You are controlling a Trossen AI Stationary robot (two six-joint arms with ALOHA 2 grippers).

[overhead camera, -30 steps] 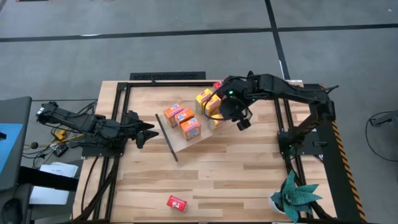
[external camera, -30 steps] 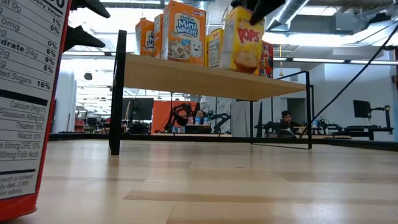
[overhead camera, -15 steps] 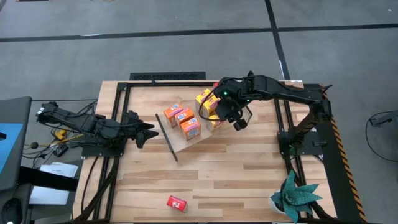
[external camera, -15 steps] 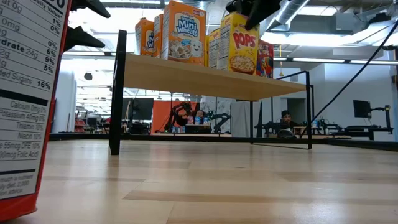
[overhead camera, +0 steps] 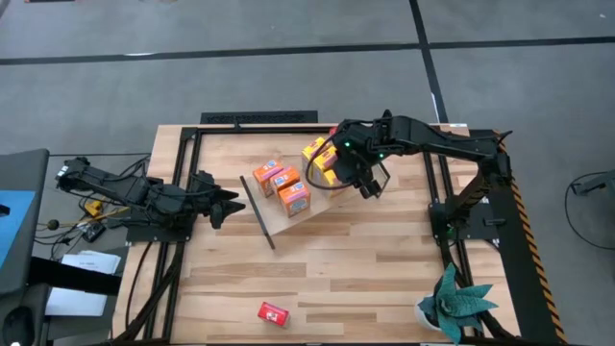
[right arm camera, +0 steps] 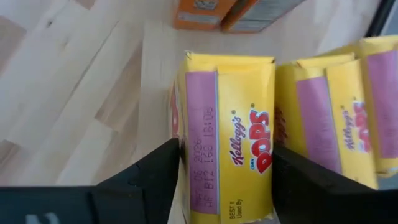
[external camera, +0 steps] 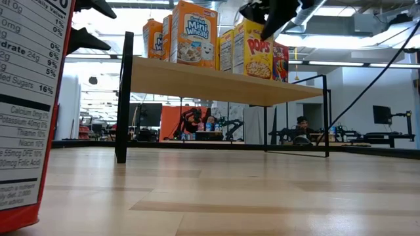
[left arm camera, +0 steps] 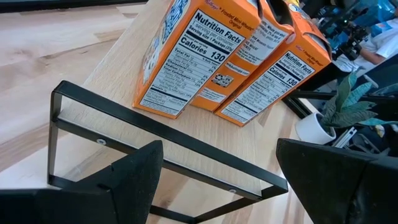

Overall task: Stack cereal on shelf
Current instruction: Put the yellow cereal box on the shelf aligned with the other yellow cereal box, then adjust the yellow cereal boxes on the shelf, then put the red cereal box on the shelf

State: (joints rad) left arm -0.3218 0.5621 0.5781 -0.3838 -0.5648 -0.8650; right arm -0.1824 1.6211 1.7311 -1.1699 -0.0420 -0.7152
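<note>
The shelf (overhead camera: 286, 223) (external camera: 197, 78) stands mid-table. Three orange cereal boxes (overhead camera: 282, 185) (left arm camera: 205, 62) stand upright on it, with yellow ones (overhead camera: 319, 154) and a red one (external camera: 281, 62) beside them. A yellow Pops box (external camera: 258, 49) (right arm camera: 230, 143) stands upright on the board next to the other yellow boxes. My right gripper (external camera: 268, 14) (right arm camera: 227, 162) hangs over it, open, one finger at each long side of its top. My left gripper (overhead camera: 233, 204) (left arm camera: 219, 149) waits open at the shelf's left end. My right gripper comes at the yellow Pops box from above, slanting down, its fingers (right arm camera: 155, 177) close beside the two long sides of the box's top (right arm camera: 230, 68). I cannot tell whether they touch it. The box stands on the shelf board by its bottom.
A red cereal box (overhead camera: 274, 313) stands upright on the tabletop near the front edge, and looms large at the left of the low view (external camera: 26, 111). A potted plant (overhead camera: 459, 300) stands at the front right corner. Bare tabletop lies between the shelf and the front edge.
My right gripper has carried the yellow Pops box a little toward the table's left and far side and down. The box, lifted and tilted before, now stands upright on the shelf beside the other yellow boxes. The fingers have spread apart above it.
</note>
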